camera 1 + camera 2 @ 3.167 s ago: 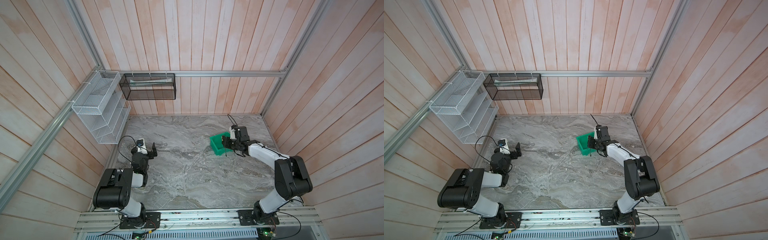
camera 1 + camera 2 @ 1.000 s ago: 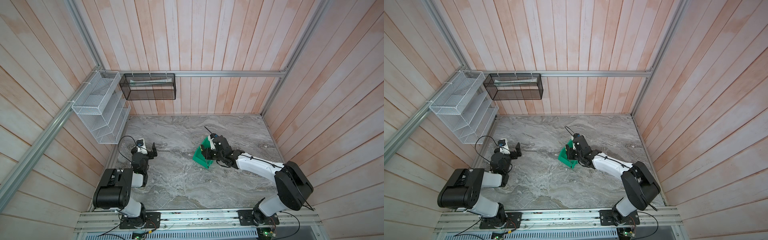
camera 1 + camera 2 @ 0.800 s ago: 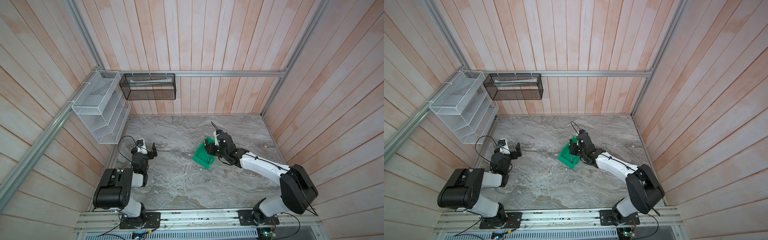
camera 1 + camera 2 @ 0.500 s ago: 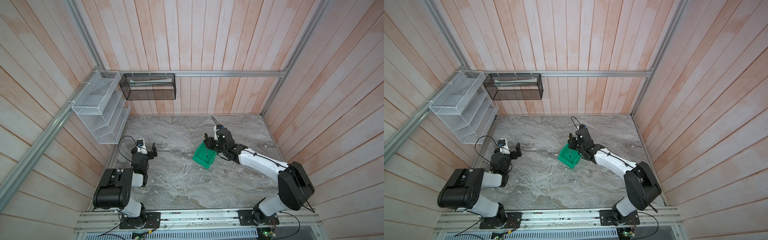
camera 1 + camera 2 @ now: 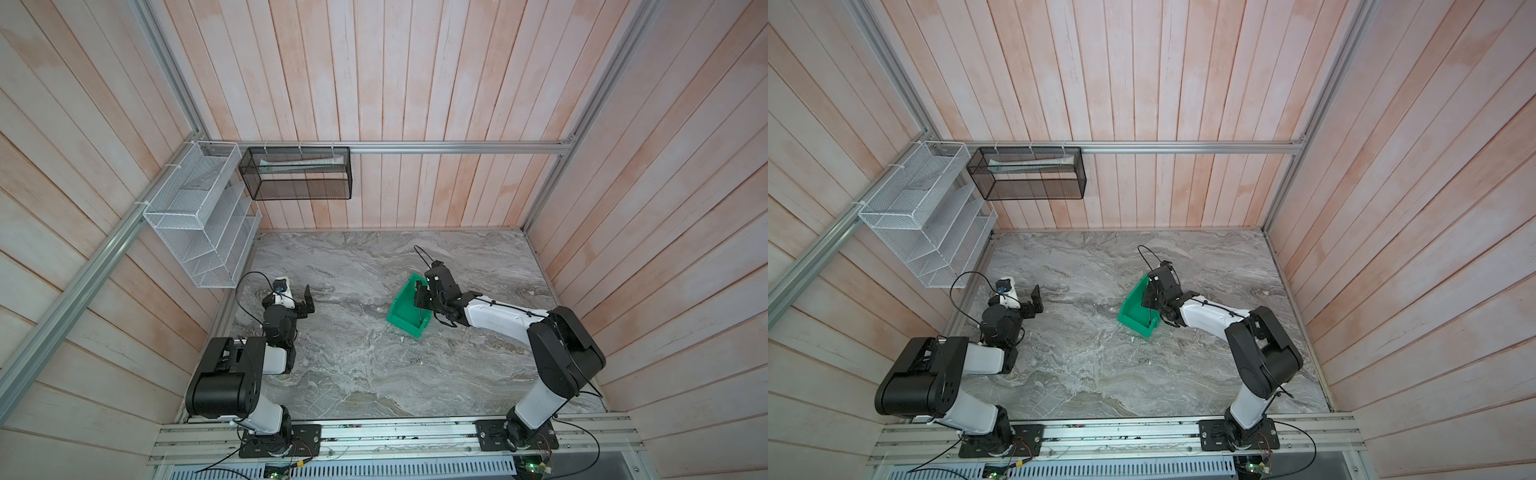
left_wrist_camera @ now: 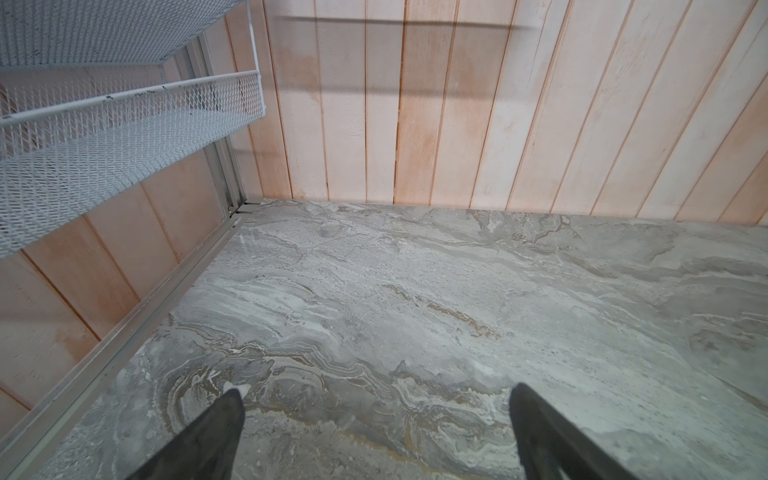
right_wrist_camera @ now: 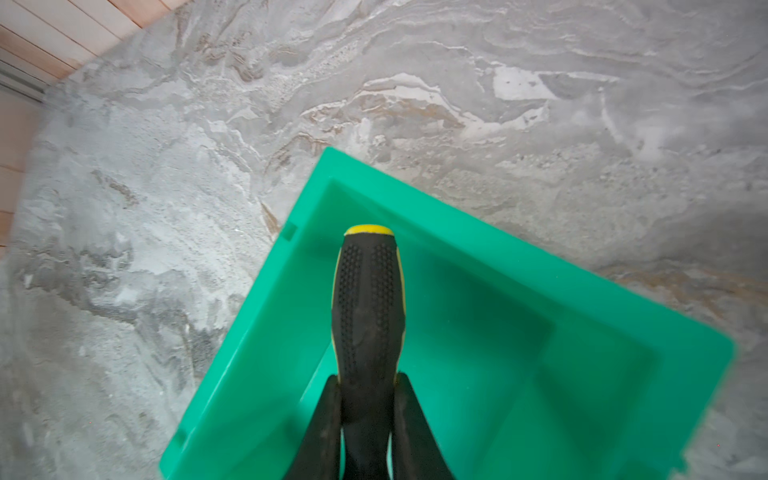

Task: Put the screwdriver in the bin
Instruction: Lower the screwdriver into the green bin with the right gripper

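The screwdriver's black dimpled handle [image 7: 368, 299] with a yellow end cap sticks out past my right gripper [image 7: 368, 382], which is shut on it. It hangs over the inside of the green bin [image 7: 519, 266], close to one corner. In both top views the bin [image 5: 400, 309] [image 5: 1133, 305] sits right of the table's middle. The right gripper [image 5: 422, 293] [image 5: 1152, 297] is above its right side. A thin line, the shaft [image 5: 420, 318] [image 5: 1149, 316], crosses the bin's near end. My left gripper [image 6: 376, 395] [image 5: 302, 297] is open and empty, low over the table at the left.
A white wire rack [image 5: 199, 220] hangs on the left wall, reaching over the table's left edge. A black mesh basket [image 5: 297, 178] hangs on the back wall. Wooden walls close the table [image 5: 353, 365] on three sides.
The bin has slid left and nearer and has turned since the oldest frames. Over the last second the right gripper, still holding the screwdriver, shifted a little to the right above the bin. The left arm stayed still.
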Robot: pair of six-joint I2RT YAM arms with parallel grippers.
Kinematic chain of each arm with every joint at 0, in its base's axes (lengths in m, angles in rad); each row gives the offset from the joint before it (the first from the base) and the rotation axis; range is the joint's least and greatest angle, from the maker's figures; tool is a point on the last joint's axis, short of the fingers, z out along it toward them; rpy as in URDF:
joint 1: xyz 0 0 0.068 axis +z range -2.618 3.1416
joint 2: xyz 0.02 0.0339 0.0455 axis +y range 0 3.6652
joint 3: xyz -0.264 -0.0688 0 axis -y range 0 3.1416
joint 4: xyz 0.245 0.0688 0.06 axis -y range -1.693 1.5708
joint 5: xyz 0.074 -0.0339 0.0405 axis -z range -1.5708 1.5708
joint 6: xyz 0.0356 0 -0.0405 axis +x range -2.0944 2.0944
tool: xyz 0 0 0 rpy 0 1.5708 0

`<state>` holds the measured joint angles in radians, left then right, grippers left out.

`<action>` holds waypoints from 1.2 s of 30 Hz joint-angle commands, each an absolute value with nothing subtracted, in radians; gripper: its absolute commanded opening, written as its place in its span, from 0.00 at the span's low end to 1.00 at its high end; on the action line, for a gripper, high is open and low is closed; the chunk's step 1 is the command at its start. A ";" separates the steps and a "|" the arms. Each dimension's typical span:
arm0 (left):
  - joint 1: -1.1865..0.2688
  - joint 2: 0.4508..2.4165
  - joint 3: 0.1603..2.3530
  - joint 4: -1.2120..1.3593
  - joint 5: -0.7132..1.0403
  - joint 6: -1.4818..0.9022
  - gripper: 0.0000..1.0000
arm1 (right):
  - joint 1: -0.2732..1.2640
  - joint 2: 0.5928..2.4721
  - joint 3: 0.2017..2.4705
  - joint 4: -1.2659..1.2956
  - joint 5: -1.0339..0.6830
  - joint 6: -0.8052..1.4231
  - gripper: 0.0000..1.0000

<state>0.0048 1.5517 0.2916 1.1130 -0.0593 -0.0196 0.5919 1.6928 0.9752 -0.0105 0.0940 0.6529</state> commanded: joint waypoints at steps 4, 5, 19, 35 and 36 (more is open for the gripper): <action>0.007 1.542 0.292 1.105 -0.051 -0.024 1.00 | 0.544 1.747 1.064 -0.111 0.240 0.470 0.00; 0.008 1.543 0.292 1.104 -0.051 -0.023 1.00 | 0.540 1.757 1.079 -0.116 0.235 0.439 0.00; 0.008 1.542 0.291 1.105 -0.051 -0.024 1.00 | 0.538 1.858 1.166 -0.167 0.202 0.361 0.02; 0.008 1.542 0.292 1.105 -0.051 -0.024 1.00 | 0.539 1.908 1.166 -0.155 0.197 0.369 0.19; 0.008 1.542 0.291 1.104 -0.051 -0.024 1.00 | 0.538 1.907 1.166 -0.154 0.193 0.369 0.23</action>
